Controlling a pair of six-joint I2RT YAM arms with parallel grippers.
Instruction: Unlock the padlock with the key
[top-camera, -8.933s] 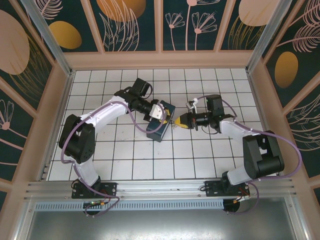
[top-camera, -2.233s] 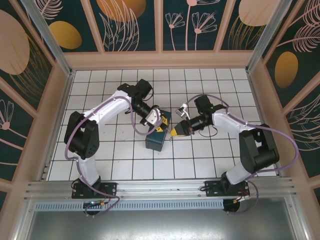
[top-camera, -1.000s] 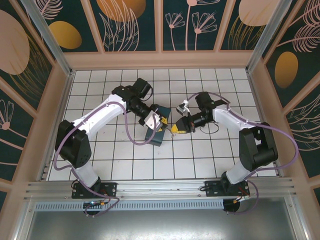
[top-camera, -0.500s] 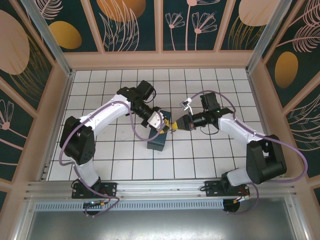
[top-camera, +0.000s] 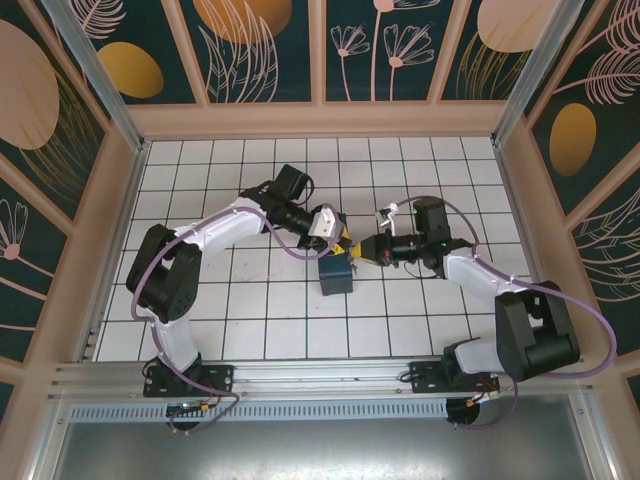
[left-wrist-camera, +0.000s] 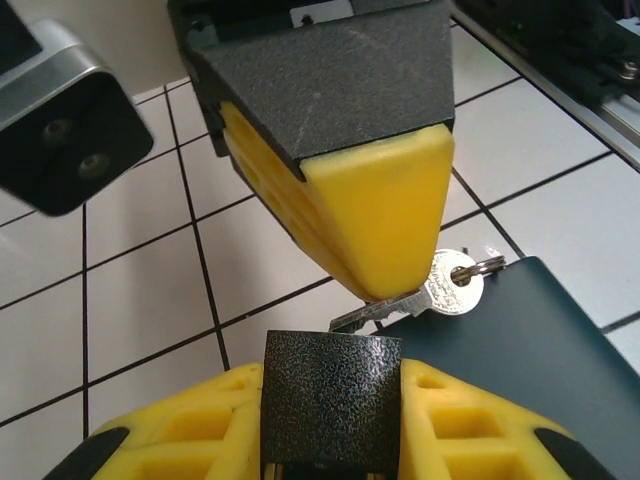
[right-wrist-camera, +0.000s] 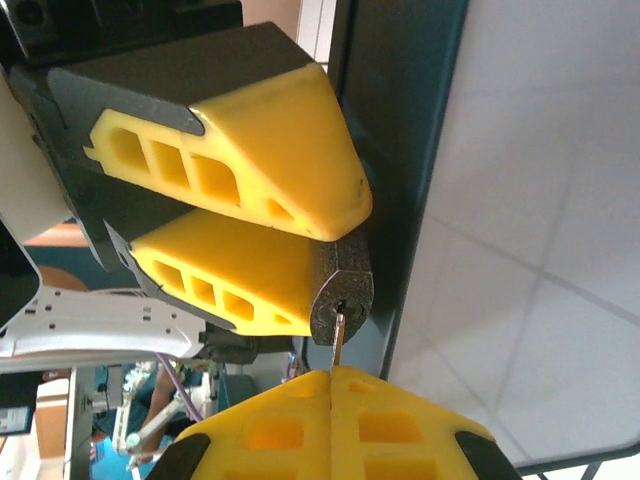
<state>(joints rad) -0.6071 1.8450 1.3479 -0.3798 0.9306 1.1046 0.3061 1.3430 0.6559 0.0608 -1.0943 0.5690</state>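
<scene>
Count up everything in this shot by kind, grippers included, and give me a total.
padlock: 1
key: 1
dark teal box: 1
grippers: 2 (left gripper, right gripper)
total: 5

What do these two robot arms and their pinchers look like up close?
The left arm and right arm both have white links, chunky black joints and a loose purple cable. The left gripper and right gripper each have a black housing and two wedge-shaped yellow fingers with hollow cut-outs.
</scene>
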